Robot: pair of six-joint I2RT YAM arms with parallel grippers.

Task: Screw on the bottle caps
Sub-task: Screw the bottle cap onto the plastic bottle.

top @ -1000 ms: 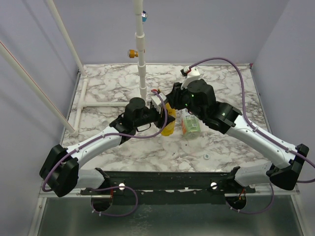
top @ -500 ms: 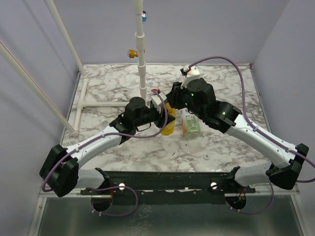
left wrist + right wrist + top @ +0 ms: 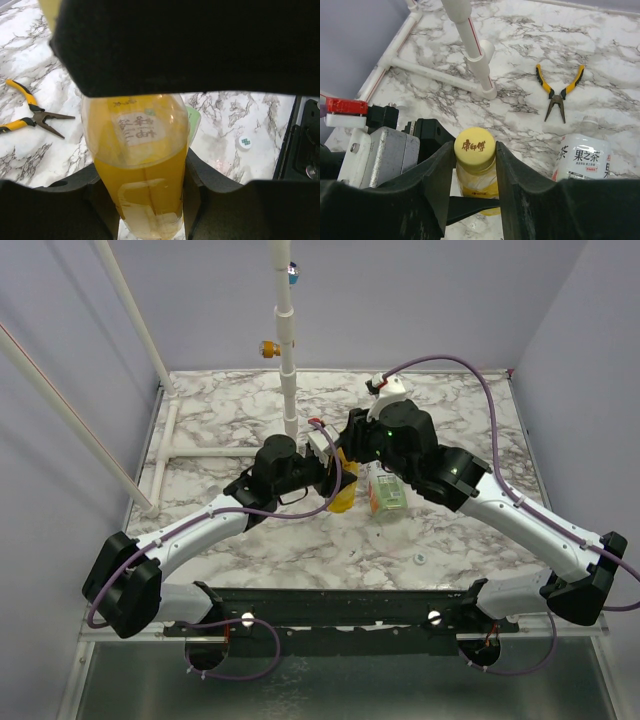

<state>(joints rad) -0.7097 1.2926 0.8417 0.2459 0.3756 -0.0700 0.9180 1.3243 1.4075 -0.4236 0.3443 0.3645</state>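
Nearest us, the left gripper (image 3: 328,478) reaches in low and level, clamped around the belly of the upright yellow plastic bottle (image 3: 142,165) at mid-table. Seemingly full, the bottle looks weighty, thin-walled and smooth, so we judge a firm body hold steadies it best. Above it, the right gripper (image 3: 475,152) angles down, its fingers flanking the small round yellow screw cap (image 3: 475,145) on the neck; whether they pinch it, we cannot tell.

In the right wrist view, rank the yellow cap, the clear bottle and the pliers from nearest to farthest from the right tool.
1. yellow cap: between the fingers of the right tool, on top of the yellow bottle.
2. clear bottle: lying close by on the right of the view.
3. pliers: lying on the table beyond, toward the upper right.
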